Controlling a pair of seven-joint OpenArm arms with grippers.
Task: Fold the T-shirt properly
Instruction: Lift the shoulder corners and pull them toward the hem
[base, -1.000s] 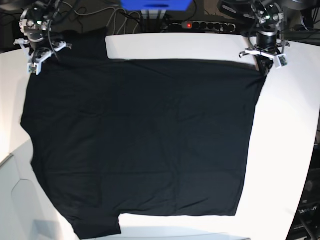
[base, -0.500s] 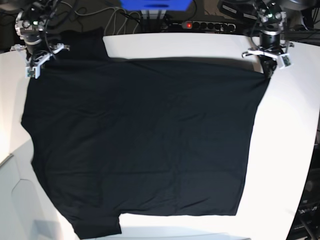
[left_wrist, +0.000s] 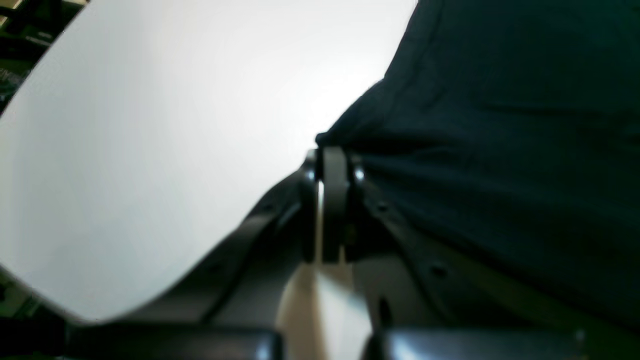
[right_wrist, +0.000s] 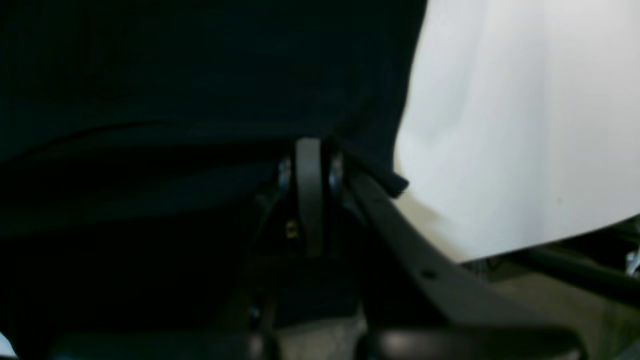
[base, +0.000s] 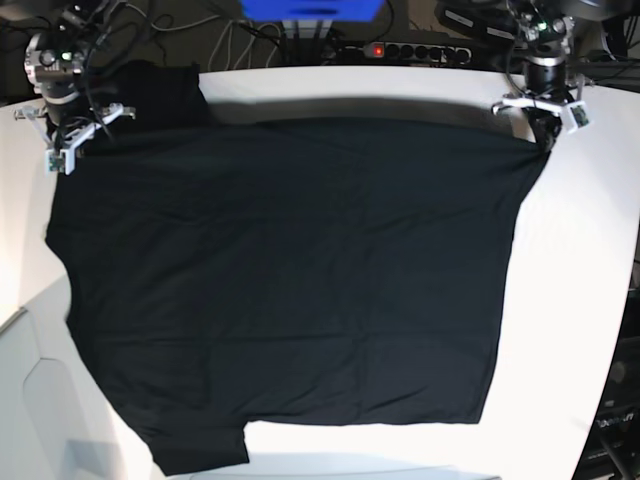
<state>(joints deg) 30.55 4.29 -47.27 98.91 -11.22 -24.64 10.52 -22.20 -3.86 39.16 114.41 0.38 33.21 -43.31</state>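
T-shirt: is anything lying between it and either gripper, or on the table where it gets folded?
Nothing visible. The left gripper and the right gripper are each shut directly on a far corner of the T-shirt, and the table around it shows bare white.

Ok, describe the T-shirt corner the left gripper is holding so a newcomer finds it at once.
Start at the white table and the black T-shirt spread over it. Follow the far edge to the base view's right end: that corner is pinched in the shut left gripper, beside bare tabletop.
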